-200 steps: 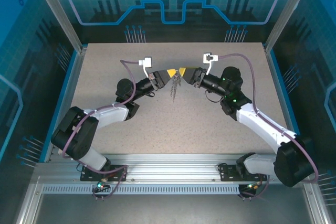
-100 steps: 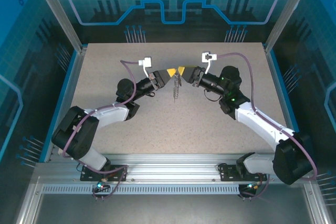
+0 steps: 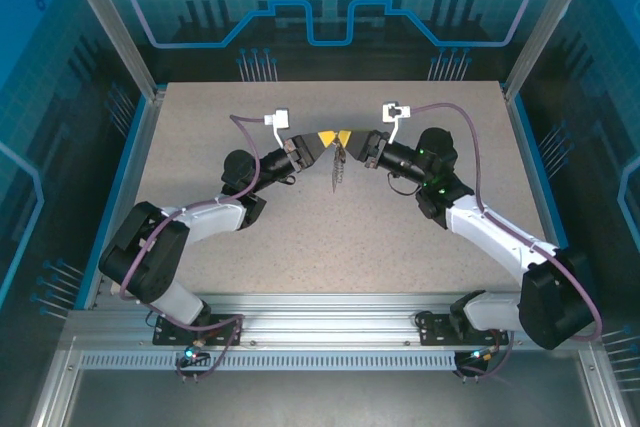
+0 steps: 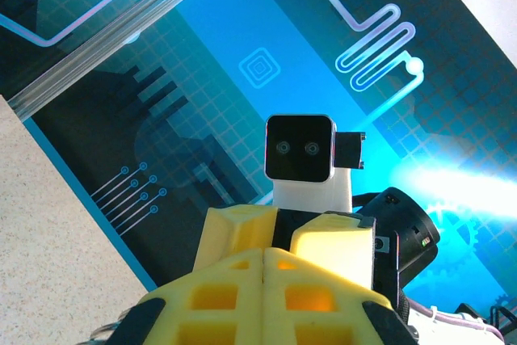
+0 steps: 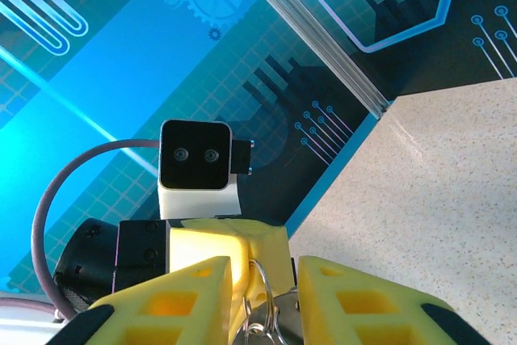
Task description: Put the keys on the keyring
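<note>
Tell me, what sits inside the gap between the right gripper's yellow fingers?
Thin silvery rings of the keyring show between the fingers of the right gripper, which stand apart. The fingers hide the rest of it.

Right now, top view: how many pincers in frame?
2. The left pincer is just left of centre, shut. The right pincer faces it tip to tip, fingers apart. The keyring hangs just below where they meet. Neither is hidden.
</note>
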